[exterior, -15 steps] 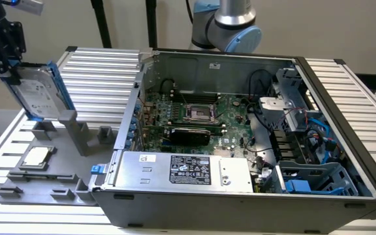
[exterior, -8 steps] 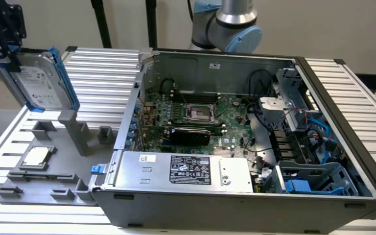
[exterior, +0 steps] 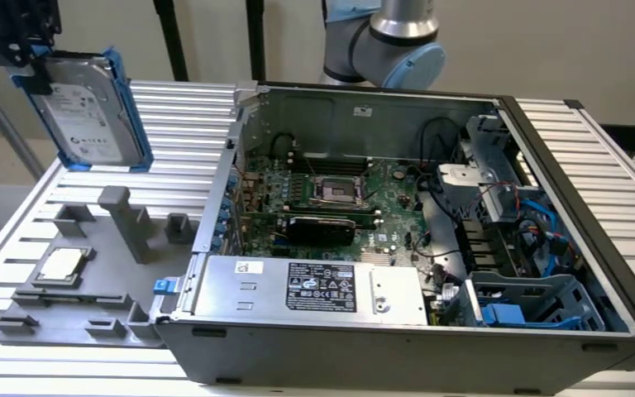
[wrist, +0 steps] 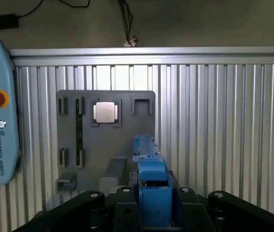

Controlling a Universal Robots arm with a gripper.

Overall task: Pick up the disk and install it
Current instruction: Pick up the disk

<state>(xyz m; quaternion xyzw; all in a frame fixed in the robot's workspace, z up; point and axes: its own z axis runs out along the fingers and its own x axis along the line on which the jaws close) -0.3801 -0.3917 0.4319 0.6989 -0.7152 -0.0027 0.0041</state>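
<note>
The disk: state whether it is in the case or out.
Out: the gripper holds the disk in the air, beside the open case.

Open computer case (exterior: 406, 356) – motherboard (exterior: 329, 198), power supply (exterior: 307, 289) inside, grey fixture (exterior: 119, 285) holding CPU chip (exterior: 62, 265)

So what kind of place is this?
Most likely a robotics lab bench set up for computer assembly: an open computer case sits on a slatted aluminium table, a grey fixture plate holds a CPU chip, and the gripper holds the disk aloft.
</note>
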